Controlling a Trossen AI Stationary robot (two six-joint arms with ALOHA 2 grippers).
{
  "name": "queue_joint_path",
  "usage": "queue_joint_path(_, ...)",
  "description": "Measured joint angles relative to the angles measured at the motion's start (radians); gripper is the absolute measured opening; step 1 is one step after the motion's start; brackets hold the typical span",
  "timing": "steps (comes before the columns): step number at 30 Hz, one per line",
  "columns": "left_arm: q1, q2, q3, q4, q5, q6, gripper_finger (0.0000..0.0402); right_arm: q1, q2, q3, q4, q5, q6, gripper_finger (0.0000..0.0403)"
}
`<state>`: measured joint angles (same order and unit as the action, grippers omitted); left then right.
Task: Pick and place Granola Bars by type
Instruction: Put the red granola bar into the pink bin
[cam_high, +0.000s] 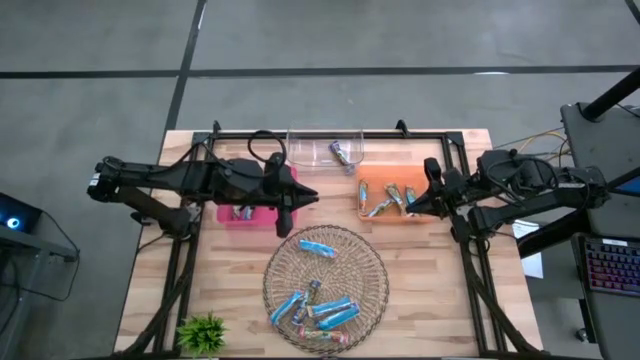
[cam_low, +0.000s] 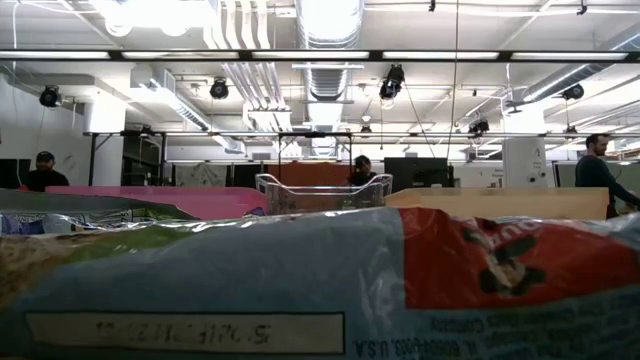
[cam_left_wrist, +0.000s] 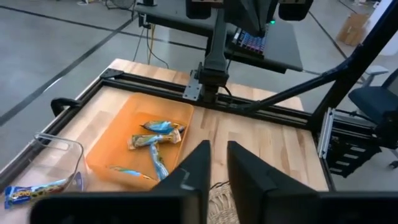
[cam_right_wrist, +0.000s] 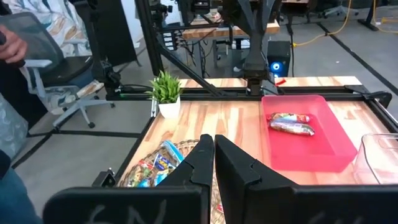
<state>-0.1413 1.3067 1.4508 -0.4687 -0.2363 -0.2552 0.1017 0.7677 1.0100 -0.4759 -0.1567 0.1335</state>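
Bar wrapper (cam_low: 320, 285) fills low view only.

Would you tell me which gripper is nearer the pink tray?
Left. The left gripper hangs at the pink tray's edge; the right gripper is over the orange tray.

You get a straight-down overhead of the desk (cam_high: 440, 290); low view pressed against a bar wrapper (cam_low: 300, 290); wrist cams face opposite trays: orange tray (cam_left_wrist: 118, 140), pink tray (cam_right_wrist: 323, 134).

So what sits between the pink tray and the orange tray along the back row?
The clear tray, holding one bar, sits between the pink tray and orange tray, slightly farther back; high view.
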Motion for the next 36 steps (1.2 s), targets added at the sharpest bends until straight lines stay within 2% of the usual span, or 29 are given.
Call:
queue_joint_path(10,0.0,0.022,0.0,-0.003,0.01,0.017,0.0179,-0.001,0.001,0.0,-0.01,0.036,0.043,0.0008)
queue_joint_path(15,-0.006,0.033,0.0,-0.018,0.016,0.023,0.0222,-0.001,0.001,0.0,-0.024,0.055,0.051,0.0008)
queue_joint_path(19,-0.024,0.033,0.0,-0.068,0.029,0.009,0.0229,-0.004,0.001,0.0,-0.024,0.055,0.051,0.0008)
queue_joint_path(25,-0.113,0.033,0.0,-0.128,0.036,-0.026,0.0229,-0.004,0.001,0.0,-0.024,0.055,0.051,0.0008)
queue_joint_path(36,-0.234,0.039,0.0,-0.171,0.034,-0.174,0.0229,-0.004,0.001,0.0,-0.028,0.055,0.076,0.0008)
